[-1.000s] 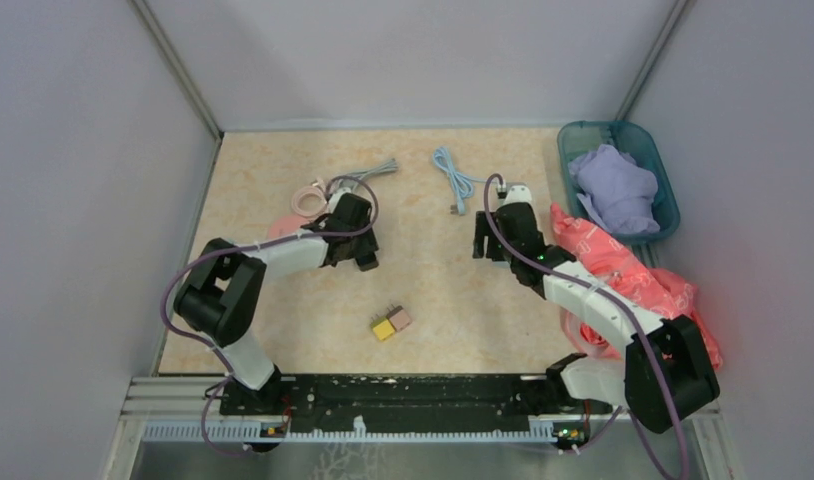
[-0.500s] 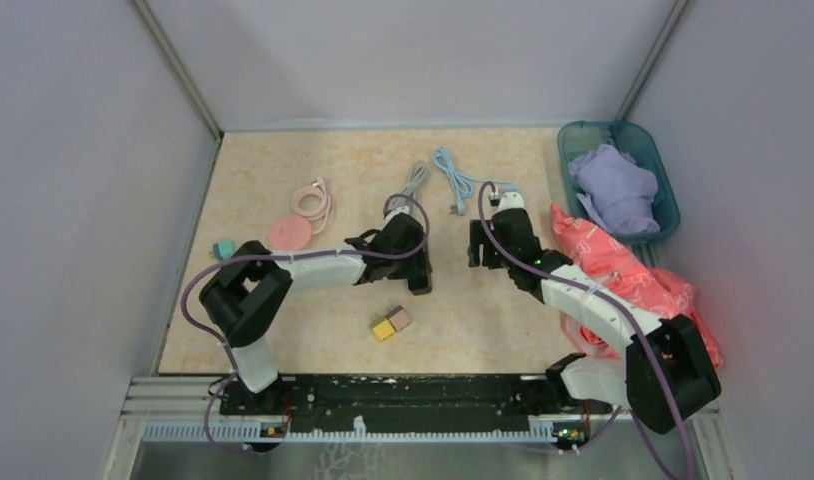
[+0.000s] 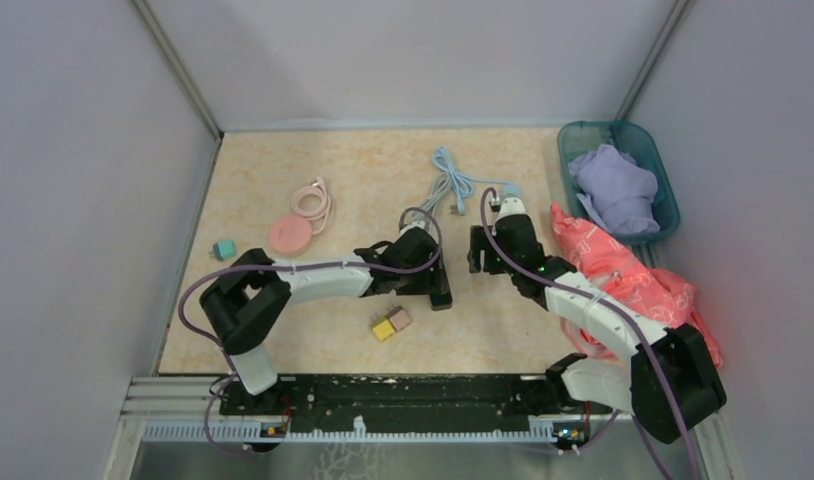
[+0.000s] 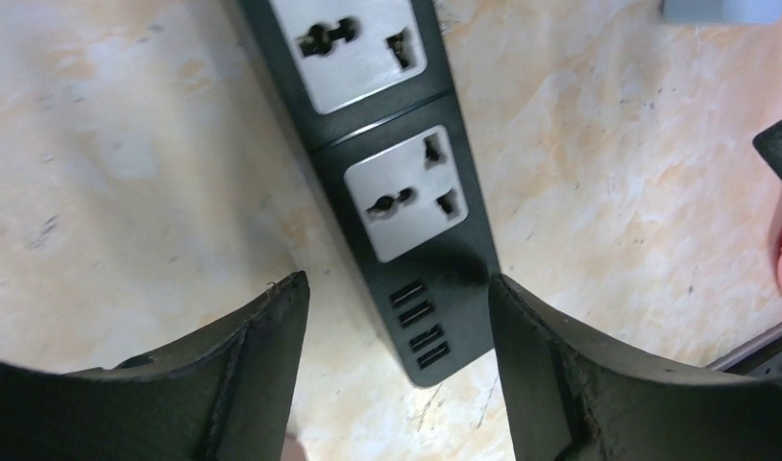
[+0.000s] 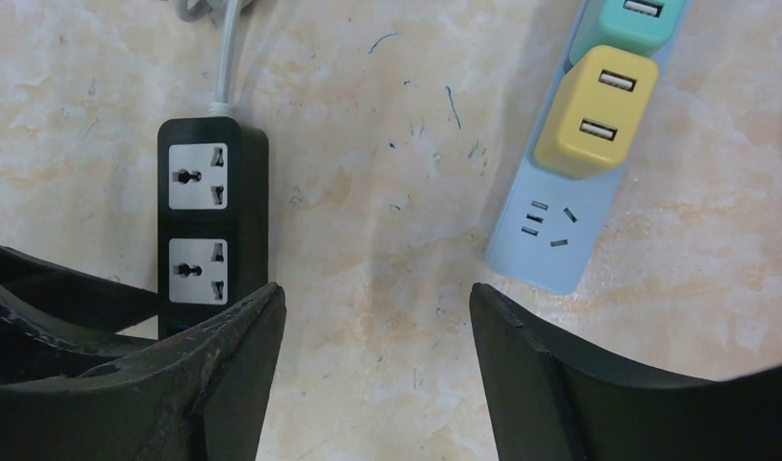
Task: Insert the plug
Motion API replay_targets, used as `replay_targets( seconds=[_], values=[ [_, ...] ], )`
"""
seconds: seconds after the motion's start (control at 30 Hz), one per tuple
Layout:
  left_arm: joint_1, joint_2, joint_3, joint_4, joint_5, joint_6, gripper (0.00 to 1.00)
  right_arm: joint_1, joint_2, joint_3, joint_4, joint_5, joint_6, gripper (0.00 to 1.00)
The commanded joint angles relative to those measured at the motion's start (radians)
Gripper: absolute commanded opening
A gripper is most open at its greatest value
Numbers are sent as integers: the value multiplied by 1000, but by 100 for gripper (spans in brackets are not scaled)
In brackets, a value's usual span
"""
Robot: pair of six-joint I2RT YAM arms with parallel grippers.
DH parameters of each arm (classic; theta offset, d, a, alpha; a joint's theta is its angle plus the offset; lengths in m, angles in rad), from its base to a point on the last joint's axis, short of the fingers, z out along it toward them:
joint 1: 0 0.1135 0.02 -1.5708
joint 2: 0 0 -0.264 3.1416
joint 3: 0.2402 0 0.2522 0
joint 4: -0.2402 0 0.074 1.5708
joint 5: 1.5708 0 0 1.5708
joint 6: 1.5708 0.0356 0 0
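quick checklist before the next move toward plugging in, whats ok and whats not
1. black power strip lying flat, sockets facing up: ok.
2. its two visible sockets free: ok.
3. left gripper open, fingers either side of the strip's USB end, not clamping: ok.
4. right gripper open and empty: ok.
5. a plug held in a gripper: not ok; the yellow and pink cubes, likely plugs, lie loose on the table.
6. which plug is meant: cannot tell.
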Motion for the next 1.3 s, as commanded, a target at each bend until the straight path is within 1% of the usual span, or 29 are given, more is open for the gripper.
replay_targets(
  seconds=[0.0,0.17,0.27,0.33,0.5,0.63,0.93,1.17,1.27],
  values=[
    [-4,-96,-28,-75,-43,38,75,6,-54,-8,36,-22,-18,70],
    [-5,-207,-87,-110,-71,103,77,8,-66,-25,40,-41,-14,70],
    [-4,-241,-104,-176,-92,117,78,7,-76,-39,56,-52,-8,70],
    [-4,-258,-134,-186,-94,146,78,9,-78,-43,65,-65,-8,70],
    [-4,-290,-176,-182,-43,229,78,14,-85,-59,96,-87,-5,70],
    [-4,-323,-194,-184,-34,302,79,16,-78,-68,109,-104,0,70],
    [-20,-287,-179,-232,-28,398,79,17,-62,-82,136,-130,9,70],
    [-55,-239,-160,-252,-52,423,79,17,-49,-84,152,-143,9,70],
    [-65,-204,-143,-256,-52,432,78,17,-43,-84,157,-146,10,70]
  ],
)
